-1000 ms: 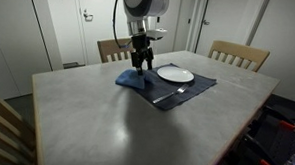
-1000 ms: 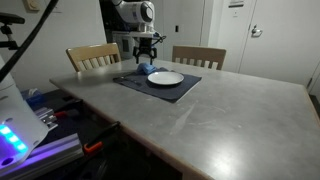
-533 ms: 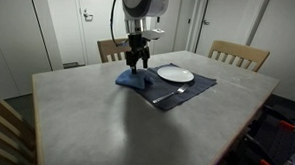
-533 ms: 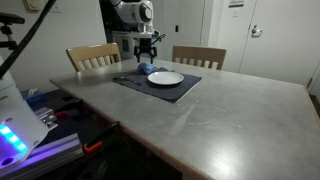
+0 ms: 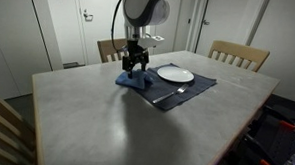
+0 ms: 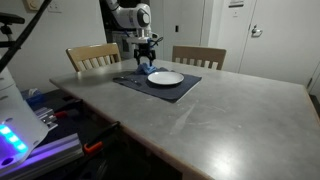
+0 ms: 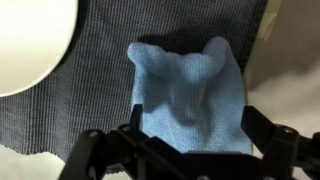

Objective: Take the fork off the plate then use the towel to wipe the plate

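Towel is seen bunched on the mat just beside the plate, with gripper fingers spread apart over it (nothing clamped); it is judged soft, light and limp, best pinched at the raised middle fold.

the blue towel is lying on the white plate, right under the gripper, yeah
Not on the plate. The wrist view shows the blue towel lying on the dark placemat beside the plate, right under the gripper.
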`<state>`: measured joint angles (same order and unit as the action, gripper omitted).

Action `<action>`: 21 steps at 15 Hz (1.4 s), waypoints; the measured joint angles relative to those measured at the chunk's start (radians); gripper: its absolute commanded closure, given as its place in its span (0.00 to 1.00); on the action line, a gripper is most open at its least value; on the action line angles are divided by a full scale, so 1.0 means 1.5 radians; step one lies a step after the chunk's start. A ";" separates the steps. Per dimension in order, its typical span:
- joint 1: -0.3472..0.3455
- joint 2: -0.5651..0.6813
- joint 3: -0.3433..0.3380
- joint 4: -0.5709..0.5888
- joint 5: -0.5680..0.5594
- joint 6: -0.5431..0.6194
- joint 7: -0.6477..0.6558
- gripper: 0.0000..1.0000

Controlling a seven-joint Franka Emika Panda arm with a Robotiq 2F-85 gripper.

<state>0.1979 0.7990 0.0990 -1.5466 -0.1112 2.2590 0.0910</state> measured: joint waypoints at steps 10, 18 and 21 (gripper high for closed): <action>0.009 0.000 -0.015 -0.020 0.000 0.028 0.043 0.76; 0.011 -0.001 -0.017 -0.025 0.000 0.037 0.051 0.98; 0.011 -0.004 -0.020 -0.025 -0.001 0.037 0.051 0.98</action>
<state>0.2144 0.7925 0.0693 -1.5844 -0.1129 2.3141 0.1680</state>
